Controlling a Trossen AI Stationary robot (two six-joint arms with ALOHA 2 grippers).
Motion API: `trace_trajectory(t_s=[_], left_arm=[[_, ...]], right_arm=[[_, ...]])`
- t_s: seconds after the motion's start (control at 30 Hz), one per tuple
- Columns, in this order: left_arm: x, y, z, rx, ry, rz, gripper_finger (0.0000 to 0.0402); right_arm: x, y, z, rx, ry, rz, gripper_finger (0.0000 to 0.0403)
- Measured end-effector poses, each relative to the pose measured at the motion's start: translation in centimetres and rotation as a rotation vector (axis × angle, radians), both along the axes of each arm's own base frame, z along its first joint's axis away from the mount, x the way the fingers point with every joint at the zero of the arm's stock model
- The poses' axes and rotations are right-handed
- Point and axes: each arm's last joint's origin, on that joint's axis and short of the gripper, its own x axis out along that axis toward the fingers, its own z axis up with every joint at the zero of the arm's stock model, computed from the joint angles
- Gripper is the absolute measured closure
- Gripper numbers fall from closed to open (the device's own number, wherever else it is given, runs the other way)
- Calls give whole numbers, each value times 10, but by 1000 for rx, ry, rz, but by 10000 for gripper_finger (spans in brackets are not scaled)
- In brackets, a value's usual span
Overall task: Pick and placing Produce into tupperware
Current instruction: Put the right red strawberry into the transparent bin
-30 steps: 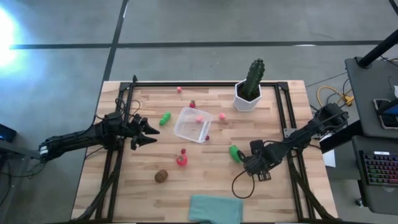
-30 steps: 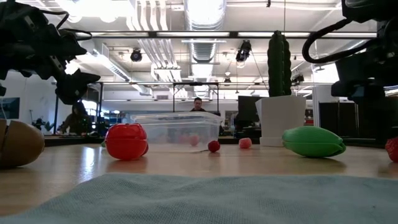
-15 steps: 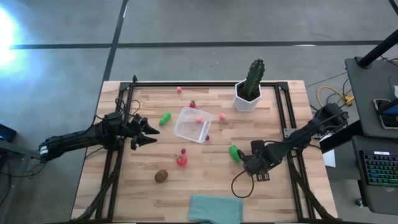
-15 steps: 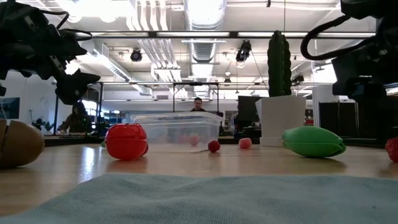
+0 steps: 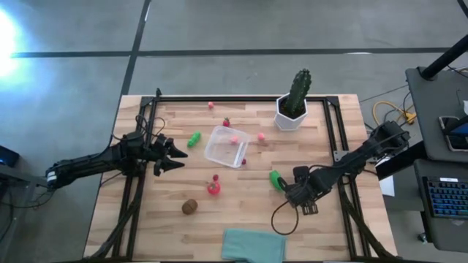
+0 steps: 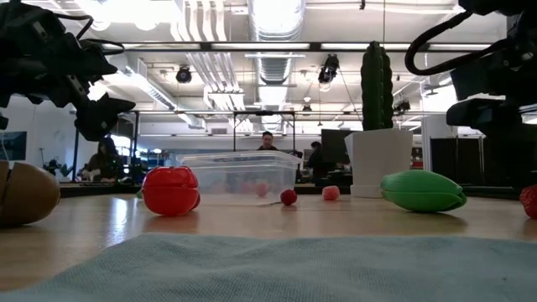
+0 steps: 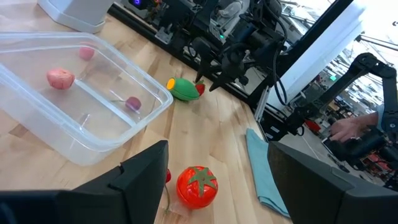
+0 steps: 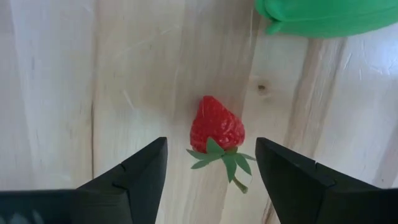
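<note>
The right gripper (image 8: pixel 210 163) hung just above the pale wooden worktop (image 5: pixel 241 219) toward its right edge, its two dark fingers spread apart with a small red toy strawberry with a green leafy cap (image 8: pixel 216 134) lying on the wood between them, not yet gripped. Just beside the strawberry lay a smooth green oblong toy vegetable (image 5: pixel 276 180), which also showed in the low view (image 6: pixel 423 191).

The left gripper (image 5: pixel 175 157) waited above the worktop's left side, its fingers parted and holding nothing, pointed toward the small clear plastic container with rounded corners and a rim (image 5: pixel 226 146) near the worktop's middle. Inside the container sat a small pink toy fruit (image 7: pixel 60 78); a tiny dark-red piece (image 7: pixel 132 103) lay just outside its wall.

A round red toy tomato with a green star cap (image 5: pixel 213 188) lay between the container and the near edge, and a brown round kiwi-like toy (image 5: pixel 190 207) lay closer to that edge. A second green oblong piece (image 5: pixel 194 139) sat beside the container on its left-edge side. A folded teal cloth (image 5: pixel 253 245) rested at the near edge, and a tall green cactus in a white pot (image 5: pixel 294 102) stood near the far edge.
</note>
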Motion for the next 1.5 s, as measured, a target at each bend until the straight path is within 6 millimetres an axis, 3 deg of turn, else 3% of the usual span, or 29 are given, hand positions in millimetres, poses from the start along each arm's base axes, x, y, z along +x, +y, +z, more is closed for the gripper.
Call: trace_trajectory(t_s=[0.3, 0.6, 0.83, 1.3, 1.5], left_arm=[[0, 0, 0, 0, 0, 0, 141], [0, 0, 0, 0, 0, 0, 141], [0, 0, 0, 0, -1, 0, 141], [0, 0, 0, 0, 0, 0, 141], [0, 0, 0, 0, 0, -1, 141]], right_arm=[[-2, -2, -8, -2, -16, -5, 199], [2, 1, -23, -22, 12, -9, 176], [2, 0, -23, -50, 3, -6, 170], [1, -2, -23, -80, -1, -10, 255], [11, 2, -12, -58, -38, -15, 263]])
